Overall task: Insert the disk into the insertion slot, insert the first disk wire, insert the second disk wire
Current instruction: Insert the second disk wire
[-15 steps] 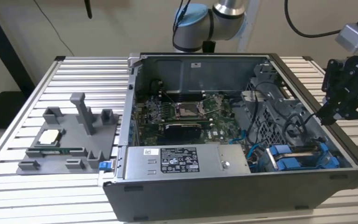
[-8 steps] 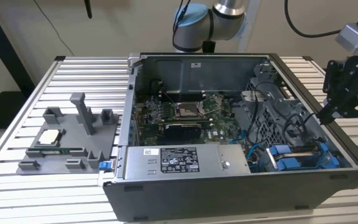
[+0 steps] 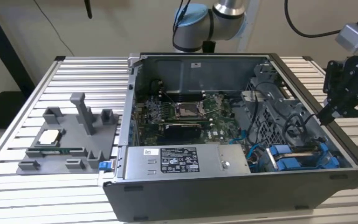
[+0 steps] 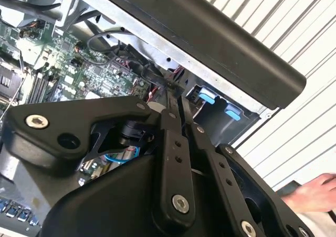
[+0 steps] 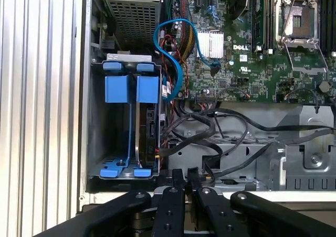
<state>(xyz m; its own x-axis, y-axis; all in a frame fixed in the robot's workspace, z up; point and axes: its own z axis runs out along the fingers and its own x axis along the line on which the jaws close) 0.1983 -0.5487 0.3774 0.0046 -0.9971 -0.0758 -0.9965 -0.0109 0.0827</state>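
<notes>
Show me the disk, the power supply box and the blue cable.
disk (image 5: 148, 135): first wrist view, dark exposed edge.
power supply box (image 3: 179, 161): exterior view, its label.
blue cable (image 5: 177, 21): first wrist view, loop top.

Exterior view high over the open computer case (image 3: 216, 198); both wrist views close above its side wall.

Printed white label (image 3: 179, 159) sat on grey box (image 3: 232, 163); white lettering marked gripper (image 3: 324, 119) and circuit board (image 5: 236, 64); wording unrecorded.
</notes>
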